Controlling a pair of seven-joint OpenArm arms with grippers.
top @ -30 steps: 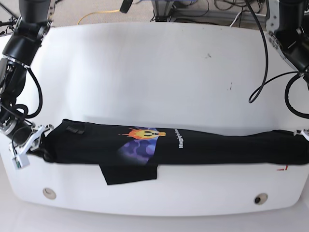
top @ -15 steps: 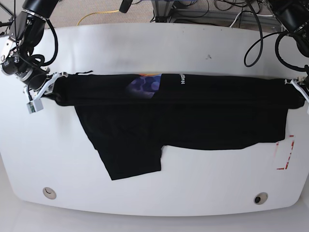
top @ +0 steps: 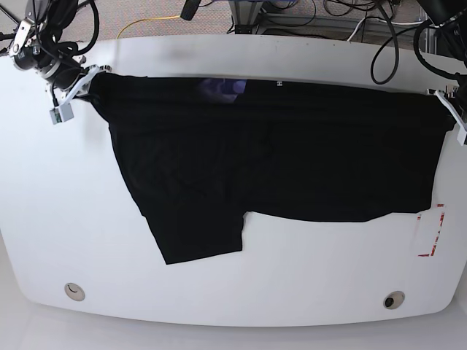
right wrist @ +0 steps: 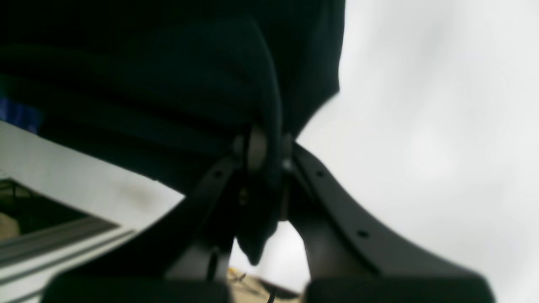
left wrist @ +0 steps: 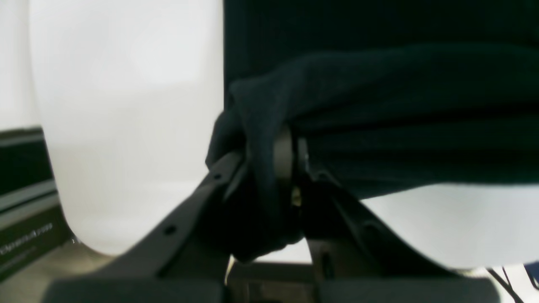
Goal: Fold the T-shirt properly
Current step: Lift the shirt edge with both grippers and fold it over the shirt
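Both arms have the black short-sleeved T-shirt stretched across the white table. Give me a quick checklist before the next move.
1. Left gripper pinching the black short-sleeved T-shirt: ok.
2. Right gripper pinching cloth: ok.
3. Held edge taut between grippers: ok.
4. Shirt lying flat: not ok, one sleeve juts toward the near edge.
5. Cloth inside white table: ok.
6. Grip depth: cannot tell.

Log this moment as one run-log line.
phase: spreading | left hand: shut on T-shirt | right hand: shut on T-shirt | shirt: stretched between both, draped on table
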